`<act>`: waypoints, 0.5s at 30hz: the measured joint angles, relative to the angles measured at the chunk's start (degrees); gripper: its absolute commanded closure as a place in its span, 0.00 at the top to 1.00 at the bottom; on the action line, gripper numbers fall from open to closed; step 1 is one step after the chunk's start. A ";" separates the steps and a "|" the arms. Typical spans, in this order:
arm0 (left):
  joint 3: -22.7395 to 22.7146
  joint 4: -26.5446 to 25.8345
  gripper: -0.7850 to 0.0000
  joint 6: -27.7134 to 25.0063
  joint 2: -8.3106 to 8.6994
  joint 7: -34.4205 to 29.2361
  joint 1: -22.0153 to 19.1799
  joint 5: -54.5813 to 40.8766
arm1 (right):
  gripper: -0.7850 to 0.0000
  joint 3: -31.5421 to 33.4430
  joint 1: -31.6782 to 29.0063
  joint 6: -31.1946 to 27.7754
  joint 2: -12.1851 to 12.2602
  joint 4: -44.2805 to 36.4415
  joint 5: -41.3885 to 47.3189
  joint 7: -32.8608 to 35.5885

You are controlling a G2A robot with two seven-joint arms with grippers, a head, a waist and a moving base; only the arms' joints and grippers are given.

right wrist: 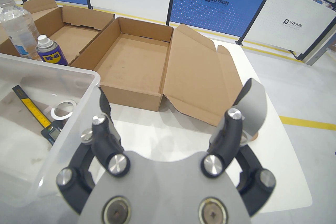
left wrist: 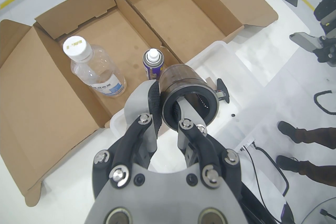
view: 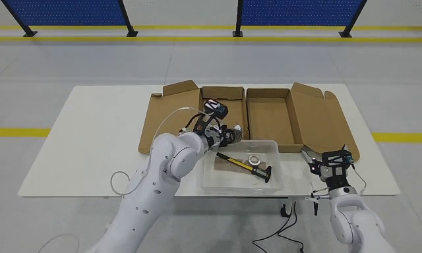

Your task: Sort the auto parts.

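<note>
My left gripper [left wrist: 168, 101] is shut on a dark cylindrical bearing [left wrist: 189, 96], one finger inside its bore and one outside. It hangs over the corner of the clear plastic bin [left wrist: 231, 51], by the left cardboard box [left wrist: 39, 83]. That box holds a clear bottle [left wrist: 94, 67] and a spray can [left wrist: 153, 62]. In the bin lie a yellow caliper [right wrist: 34, 112] and a metal ring [right wrist: 64, 109]. My right gripper [right wrist: 176, 93] stands open and empty just right of the bin [right wrist: 78, 104]. From above, the left gripper [view: 227, 136] and the right gripper [view: 330, 162] flank the bin [view: 277, 147].
The right cardboard box [right wrist: 136, 59] is bare inside, its lid flap [right wrist: 199, 78] lying flat on the white table [right wrist: 273, 130] toward my right gripper. The left box's flap [view: 161, 118] spreads leftward. Black cables [view: 287, 217] hang off the table's front edge.
</note>
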 measured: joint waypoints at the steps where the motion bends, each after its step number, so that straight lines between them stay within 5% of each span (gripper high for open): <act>1: 0.30 1.03 0.00 0.09 -0.10 0.61 -0.58 -0.09 | 1.00 0.00 0.00 0.00 0.00 0.00 0.00 0.00; 15: 4.46 13.63 0.00 2.19 -1.46 4.65 -7.67 1.78 | 1.00 0.00 0.00 0.00 0.00 0.00 0.00 0.00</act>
